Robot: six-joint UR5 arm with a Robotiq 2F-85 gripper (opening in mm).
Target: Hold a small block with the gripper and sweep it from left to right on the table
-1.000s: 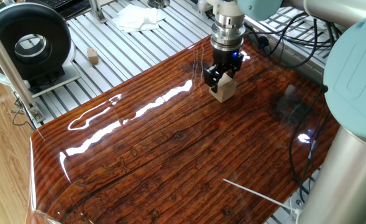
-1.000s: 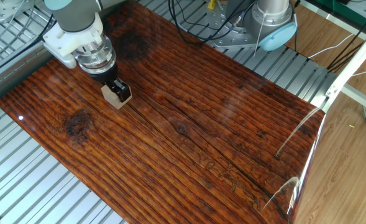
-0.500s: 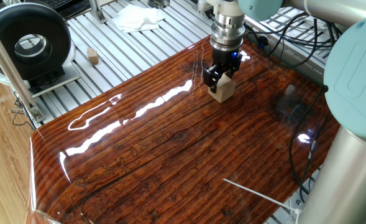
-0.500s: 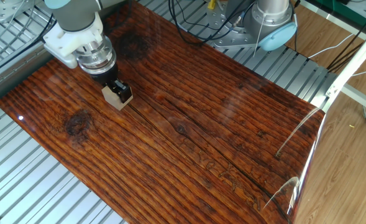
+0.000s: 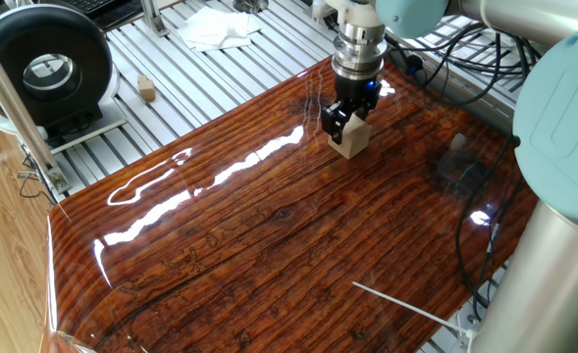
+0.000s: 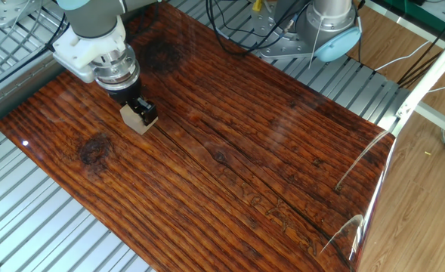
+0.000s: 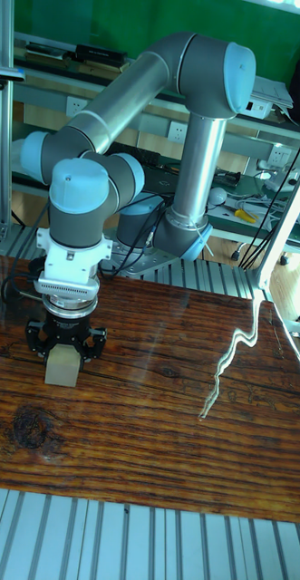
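- Glossy table (image 5: 269, 245) carried the small block (image 5: 350, 139) near its far edge.
- Gripper (image 5: 345, 120) clamped the block, its base touching the table.

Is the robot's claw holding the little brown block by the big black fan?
No, the gripper is shut on the small block on the table.
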